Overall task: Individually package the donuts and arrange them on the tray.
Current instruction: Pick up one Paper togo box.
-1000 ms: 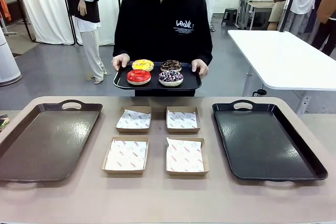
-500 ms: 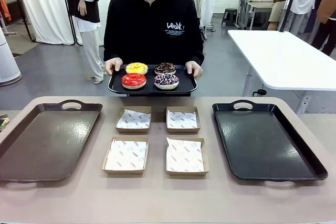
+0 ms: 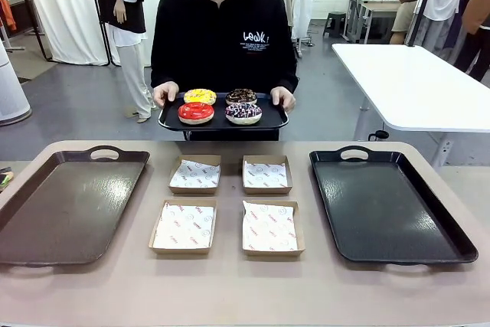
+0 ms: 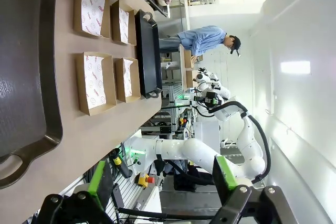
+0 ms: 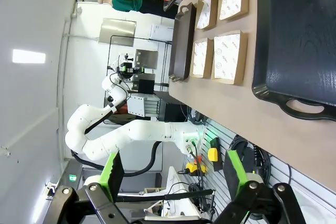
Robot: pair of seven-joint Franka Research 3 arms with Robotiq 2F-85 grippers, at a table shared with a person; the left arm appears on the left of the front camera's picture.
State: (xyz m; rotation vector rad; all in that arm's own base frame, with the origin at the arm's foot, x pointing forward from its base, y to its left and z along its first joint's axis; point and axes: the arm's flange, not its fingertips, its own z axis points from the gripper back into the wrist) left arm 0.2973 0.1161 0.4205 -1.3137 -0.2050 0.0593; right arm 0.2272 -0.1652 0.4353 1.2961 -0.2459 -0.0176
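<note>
Four glazed ring donuts [image 3: 220, 106] sit on the person's black tray [image 3: 222, 123], seemingly undelivered; my left gripper [image 4: 164, 179] and right gripper [image 5: 174, 174] gape empty; boxing needs them within reach.

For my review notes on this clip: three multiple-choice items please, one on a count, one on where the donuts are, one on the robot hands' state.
1. How many paper-lined cardboard boxes lie on the table?
A. two
B. three
C. four

2. Where are the donuts?
A. in the boxes
B. on the small black tray that the person holds
C. loose on the table

3. How are the robot's left hand and right hand?
A. both open, empty
B. both shut
C. left shut on a donut

1 C: two rows of two.
2 B: all four sit on it.
3 A: fingers spread, nothing between.
</note>
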